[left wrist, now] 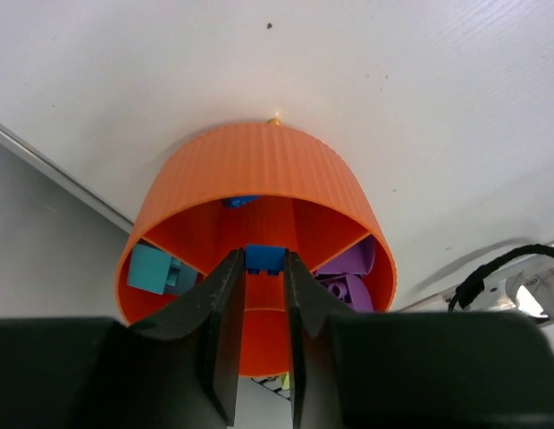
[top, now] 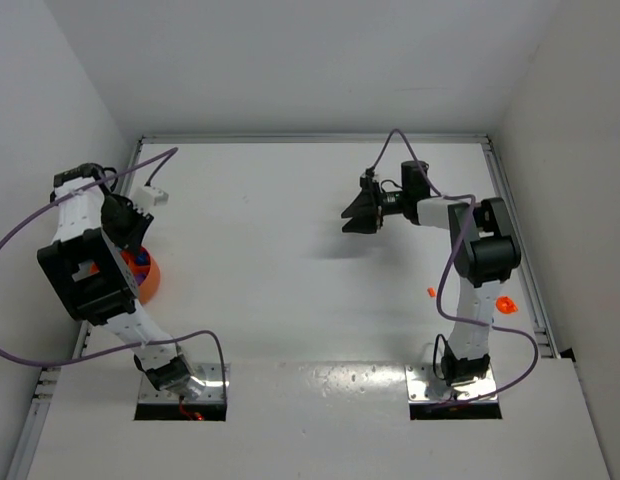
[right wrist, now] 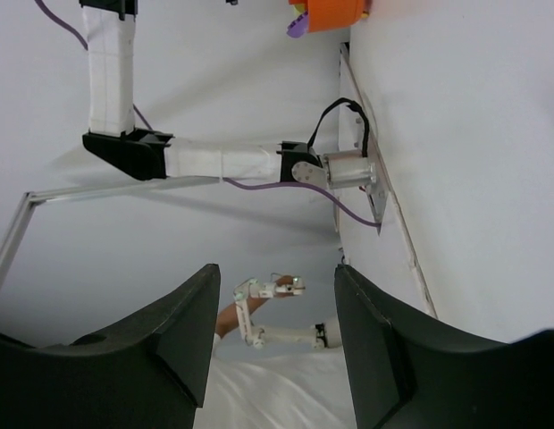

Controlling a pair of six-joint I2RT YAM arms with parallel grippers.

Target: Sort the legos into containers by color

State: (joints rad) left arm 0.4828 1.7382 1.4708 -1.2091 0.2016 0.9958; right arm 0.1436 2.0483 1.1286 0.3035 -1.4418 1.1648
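Observation:
The round orange bowl [left wrist: 259, 170] lies at the table's left edge [top: 150, 280]. My left gripper [left wrist: 264, 264] is over its mouth, shut on a small blue brick [left wrist: 264, 258]. A teal brick [left wrist: 155, 270] lies in the bowl's left compartment and purple bricks [left wrist: 348, 279] in the right one. My right gripper [top: 348, 222] is open and empty, held above the table's far right part; between its jaws the right wrist view [right wrist: 275, 277] shows only distant background. A tiny orange brick [top: 431, 292] and a bigger orange piece [top: 504, 304] lie beside the right arm.
The bowl also shows at the top of the right wrist view [right wrist: 335, 12], with a purple piece [right wrist: 297, 27] at its rim. A metal rail [top: 515, 240] runs along the table's right edge. Purple cables loop round both arms.

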